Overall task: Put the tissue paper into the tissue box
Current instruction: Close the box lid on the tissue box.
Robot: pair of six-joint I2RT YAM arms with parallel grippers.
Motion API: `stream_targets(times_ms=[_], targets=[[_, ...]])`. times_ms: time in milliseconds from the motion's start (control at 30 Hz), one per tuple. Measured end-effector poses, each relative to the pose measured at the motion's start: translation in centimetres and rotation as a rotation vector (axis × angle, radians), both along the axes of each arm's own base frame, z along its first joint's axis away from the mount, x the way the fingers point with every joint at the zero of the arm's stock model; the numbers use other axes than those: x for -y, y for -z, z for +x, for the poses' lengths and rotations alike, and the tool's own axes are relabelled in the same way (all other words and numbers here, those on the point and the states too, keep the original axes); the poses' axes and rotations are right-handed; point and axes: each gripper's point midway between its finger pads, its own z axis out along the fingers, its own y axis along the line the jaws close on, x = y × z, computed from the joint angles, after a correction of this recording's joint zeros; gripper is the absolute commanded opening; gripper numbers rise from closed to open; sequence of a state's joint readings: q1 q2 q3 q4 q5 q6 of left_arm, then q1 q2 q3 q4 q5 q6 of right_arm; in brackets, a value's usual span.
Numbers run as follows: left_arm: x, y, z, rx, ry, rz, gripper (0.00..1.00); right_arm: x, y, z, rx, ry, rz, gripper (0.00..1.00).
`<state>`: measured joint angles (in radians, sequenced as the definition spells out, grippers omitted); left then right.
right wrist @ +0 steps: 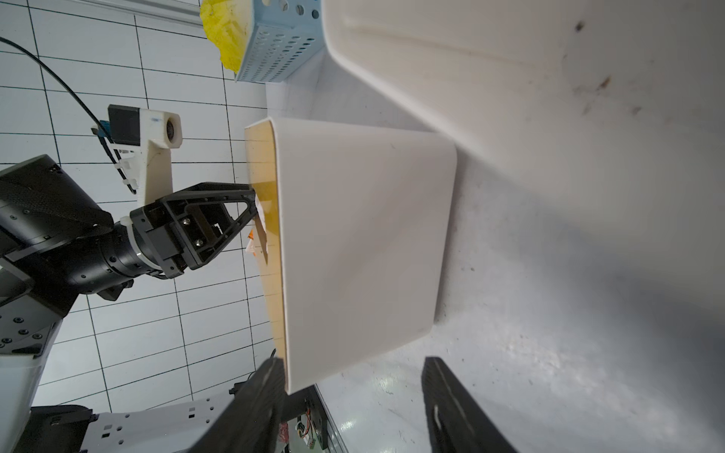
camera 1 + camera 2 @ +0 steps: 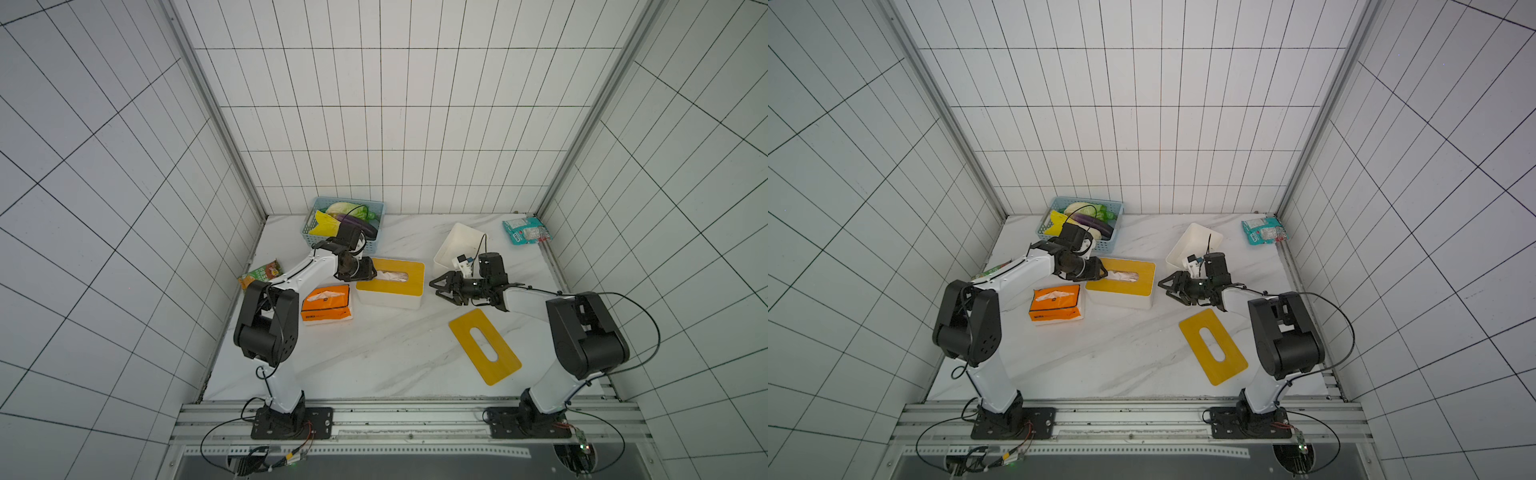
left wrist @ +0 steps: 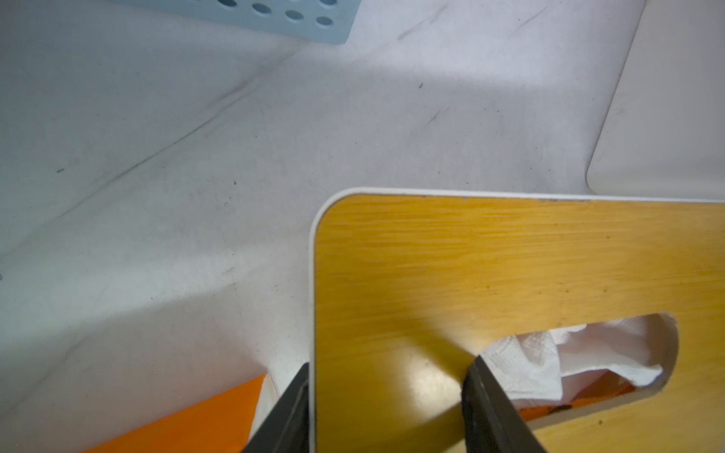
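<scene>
- left gripper (image 3: 390, 362) — fingers astride the yellow wooden lid (image 3: 470, 255) of the white tissue box (image 2: 388, 300), beside crumpled white tissue paper (image 3: 521, 364); clamped or not, cannot tell
- right gripper (image 2: 434, 288) — fingers apart, just right of it

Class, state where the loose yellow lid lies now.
In both top views, the loose yellow lid lies flat on the table, right side, just in front of the right gripper.

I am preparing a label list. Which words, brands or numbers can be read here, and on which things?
No text is legible.
Orange tissue pack: dark printed strip, too small.
Teal packet: print blurred.
Green packet: print blurred.
</scene>
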<state>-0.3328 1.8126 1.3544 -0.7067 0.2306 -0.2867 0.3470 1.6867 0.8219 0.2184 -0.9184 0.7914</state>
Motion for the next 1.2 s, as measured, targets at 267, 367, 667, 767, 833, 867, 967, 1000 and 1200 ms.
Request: stream_targets(times_ms=[267,367,667,767,833,867,967,1000,1200], targets=[[0.0,0.0,0.0,0.000,0.001,0.000,0.29,-2.7,-2.5,1.4,0.101,-0.057,-0.066,0.66],[0.0,0.0,0.0,0.000,0.001,0.000,0.29,-3.1,-1.6,1.9,0.106,-0.058,-0.115,0.66],[-0.2,0.0,-0.1,-0.002,0.004,0.010,0.49,-3.0,1.2,1.9,0.120,-0.096,-0.257,0.58],[-0.2,-0.1,-0.2,-0.002,0.003,0.010,0.57,-2.8,1.0,1.9,0.149,-0.108,-0.298,0.58],[-0.2,-0.1,-0.6,-0.006,0.002,0.003,0.62,-2.5,0.7,1.9,0.173,-0.112,-0.341,0.59],[-0.1,-0.4,-0.8,-0.004,0.004,-0.006,0.65,-2.2,0.4,1.8,0.189,-0.114,-0.376,0.60],[-0.1,-2.0,-1.2,0.031,0.004,-0.031,0.72,-1.8,-1.0,1.6,0.238,-0.132,-0.463,0.61],[-0.1,-2.8,-1.3,0.052,0.004,-0.040,0.74,-1.8,-2.0,1.8,0.267,-0.138,-0.488,0.61],[-1.1,-7.4,-1.4,0.222,-0.030,-0.063,0.79,-5.5,-8.4,1.6,0.452,-0.190,-0.549,0.63]])
